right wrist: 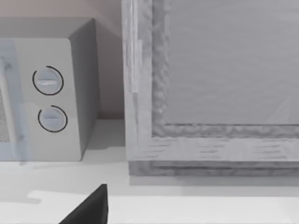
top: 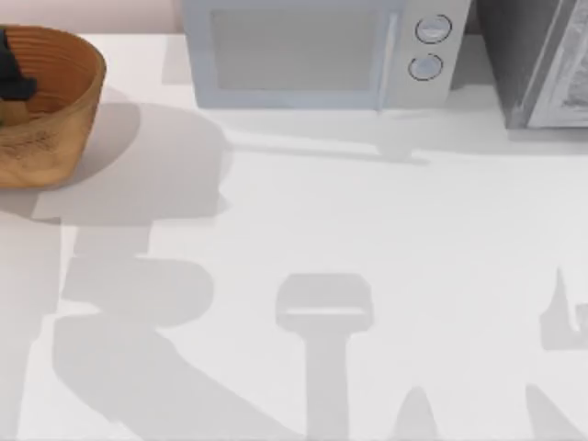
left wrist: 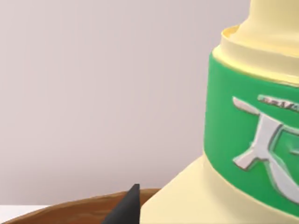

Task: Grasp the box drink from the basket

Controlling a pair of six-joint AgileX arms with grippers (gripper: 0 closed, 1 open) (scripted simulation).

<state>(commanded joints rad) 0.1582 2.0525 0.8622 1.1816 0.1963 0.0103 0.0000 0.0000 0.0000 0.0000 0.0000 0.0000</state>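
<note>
Box drink (left wrist: 243, 154) close up at the left pincer, above the basket (top: 46, 110) at the far left of the worktop (top: 367, 239).

Pale yellow carton with a green band and silvery marks, seen upright and very near in the left wrist view, its base over the brown basket rim (left wrist: 79, 207). One dark fingertip (left wrist: 126, 205) of the left pincer just beside the carton's lower edge; cannot tell whether spread or pinching. From above, a dark shape (top: 13, 73) inside the basket at the left edge, reaching down into it. Farther right along the far edge, a pale grey microwave (top: 312, 50) with two round dials, then a grey cabinet (top: 537, 60). Right pincer parked at the near right, facing the microwave and cabinet, one dark fingertip (right wrist: 91, 207) low in its wrist view; cannot tell its spread.
</note>
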